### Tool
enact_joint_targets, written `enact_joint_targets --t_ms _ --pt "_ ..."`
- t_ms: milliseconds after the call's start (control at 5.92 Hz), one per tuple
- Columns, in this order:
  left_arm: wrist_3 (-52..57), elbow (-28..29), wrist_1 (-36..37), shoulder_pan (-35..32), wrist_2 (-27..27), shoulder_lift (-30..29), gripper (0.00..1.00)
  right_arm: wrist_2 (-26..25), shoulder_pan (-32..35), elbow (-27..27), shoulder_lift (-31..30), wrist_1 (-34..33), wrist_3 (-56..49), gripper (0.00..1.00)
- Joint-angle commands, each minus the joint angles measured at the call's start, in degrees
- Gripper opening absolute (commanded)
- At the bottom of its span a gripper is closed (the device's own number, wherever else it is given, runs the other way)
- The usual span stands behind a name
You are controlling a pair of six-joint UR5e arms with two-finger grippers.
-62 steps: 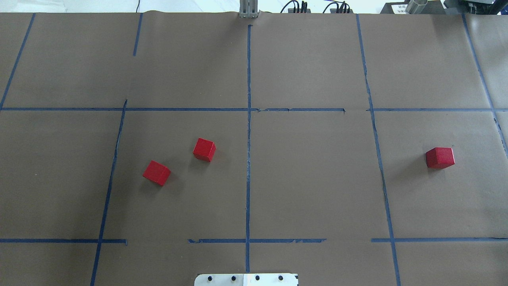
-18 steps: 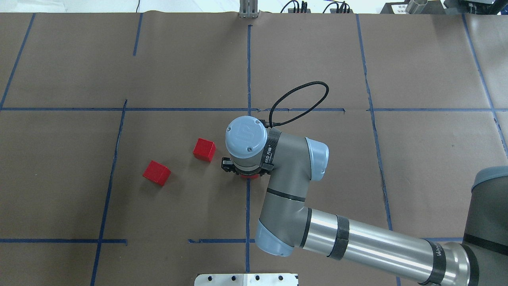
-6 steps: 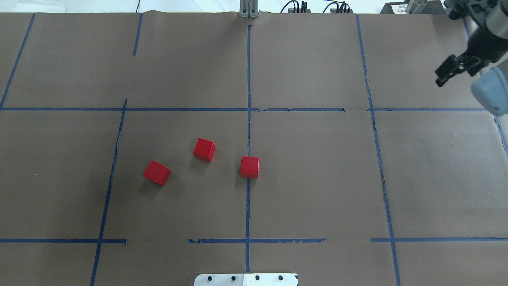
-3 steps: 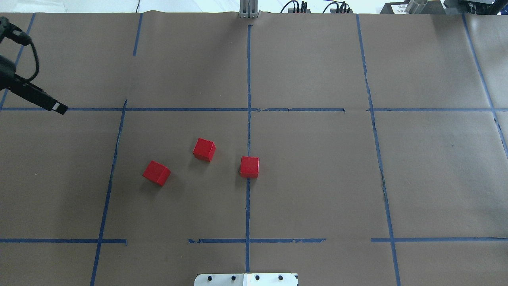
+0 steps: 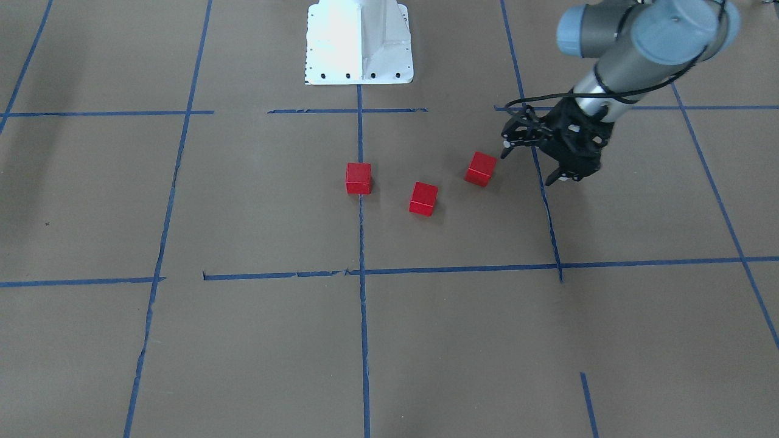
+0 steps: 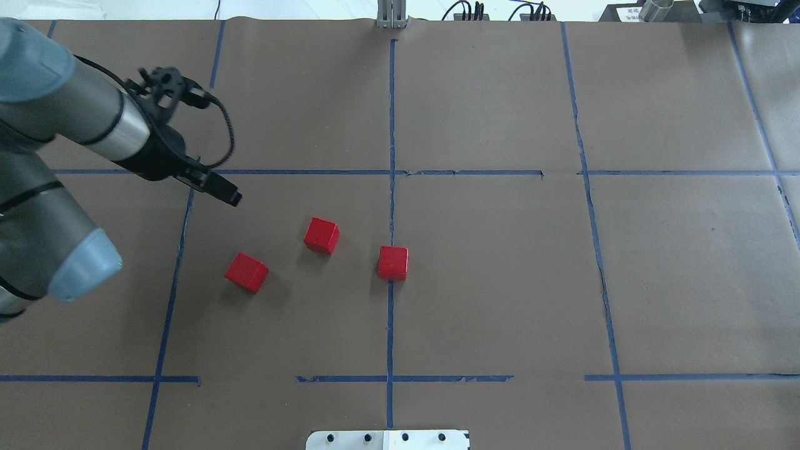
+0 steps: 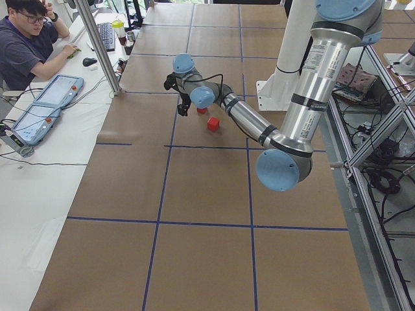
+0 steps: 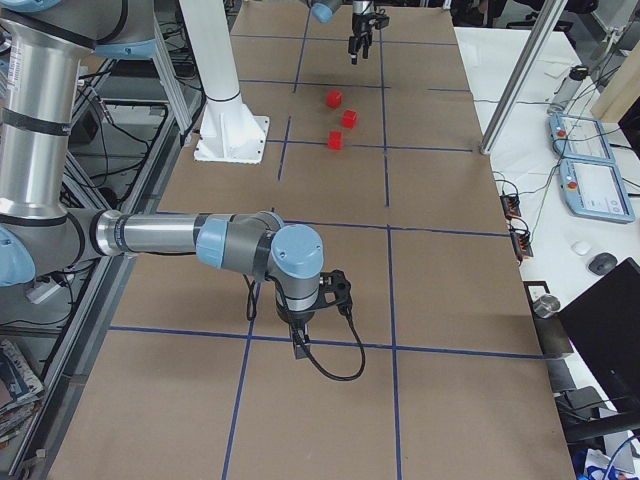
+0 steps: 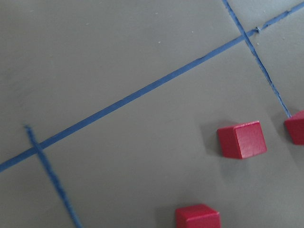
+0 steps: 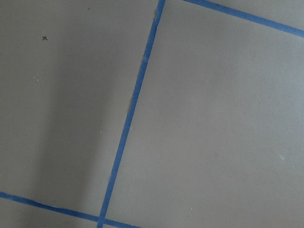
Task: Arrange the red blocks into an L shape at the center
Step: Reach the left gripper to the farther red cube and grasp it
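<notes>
Three red blocks lie apart in the center cell (image 6: pixel 487 281). One block (image 6: pixel 393 262) (image 5: pixel 358 178) sits on the vertical tape line. A second block (image 6: pixel 322 235) (image 5: pixel 423 199) lies left of it, and the third block (image 6: pixel 247 272) (image 5: pixel 481 168) lies further left. My left gripper (image 5: pixel 530 165) (image 6: pixel 215 186) hovers open and empty over the cell's left border, beside the third block. The left wrist view shows one block (image 9: pixel 241 139) (image 9: pixel 198 217) in full. My right gripper (image 8: pixel 300 342) shows only in the exterior right view, far from the blocks; it is empty, but I cannot tell whether it is open or closed.
The white robot base (image 5: pixel 359 42) stands at the table's robot-side edge. A person (image 7: pixel 26 45) sits at a side desk with pendants (image 7: pixel 55 97) beyond a metal post (image 7: pixel 104 52). Brown paper with blue tape lines covers the table.
The right arm brought the far-right block to the centre tape line, then left the overhead view. In the last half second my left arm has swung in toward the cell's upper-left corner.
</notes>
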Motion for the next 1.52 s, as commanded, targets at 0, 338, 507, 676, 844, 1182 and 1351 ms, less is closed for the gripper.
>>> enact_joint_targets --t_ms 0,338,507,676,844,1182,1351 --pt "-7.79 3.99 0.47 9.17 8.01 -5.78 1.0 0.33 0.2 0.25 -0.32 0.01 0.81 1.0" --pt "-19.62 10.42 0.47 11.47 8.1 -10.27 1.0 0.33 0.2 0.25 -0.32 0.01 0.73 1.0" --pt "-21.51 11.83 0.47 11.74 8.36 -11.06 1.0 0.33 0.2 0.25 -0.32 0.01 0.72 1.0" --pt "-21.52 12.19 0.47 12.18 10.8 -11.07 1.0 0.24 0.2 0.25 -0.32 0.01 0.72 1.0" --pt "-21.44 12.54 1.25 12.19 11.08 -11.07 1.0 0.33 0.2 0.25 -0.32 0.01 0.72 1.0" --pt "-21.44 16.56 1.26 12.8 11.18 -14.04 1.0 0.24 0.2 0.25 -0.32 0.01 0.55 1.0" --pt "-21.18 18.24 1.17 12.89 11.18 -14.93 1.0 0.24 0.2 0.17 -0.32 0.01 0.46 1.0"
